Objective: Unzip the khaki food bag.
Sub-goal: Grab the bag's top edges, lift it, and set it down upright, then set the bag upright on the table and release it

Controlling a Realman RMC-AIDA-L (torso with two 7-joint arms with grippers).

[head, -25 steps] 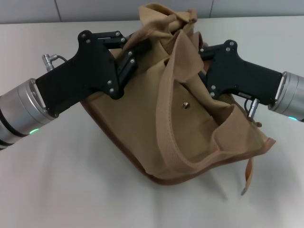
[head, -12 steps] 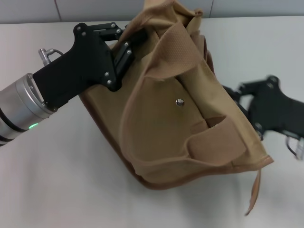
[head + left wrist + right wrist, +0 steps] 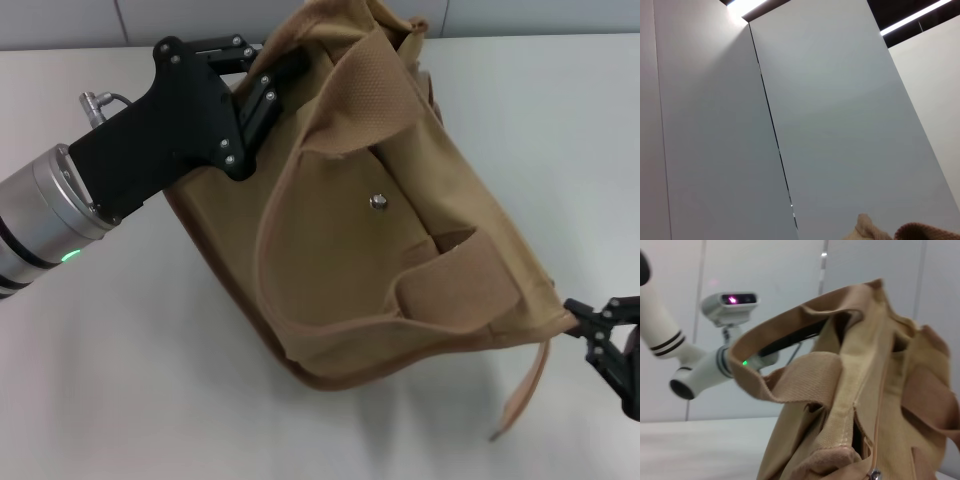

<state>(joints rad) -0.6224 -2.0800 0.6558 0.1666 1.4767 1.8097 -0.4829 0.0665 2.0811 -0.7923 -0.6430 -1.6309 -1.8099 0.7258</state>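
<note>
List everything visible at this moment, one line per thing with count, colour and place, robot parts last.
khaki food bag: one, tan canvas with darker brown base trim, mid-table, tipped toward the camera.
webbing handles: two, tan, one looping over the bag's front, the other on its far side.
metal snap: one, silver, on the front pocket.
zipper: one, running along the bag's top; how far it is open is unclear.
table: one, white, under the bag.
wall panels: pale grey, behind the table.
left gripper: one, black, at the bag's upper left edge.
right gripper: one, black, beside the bag's lower right corner, at the head view's edge.
</note>
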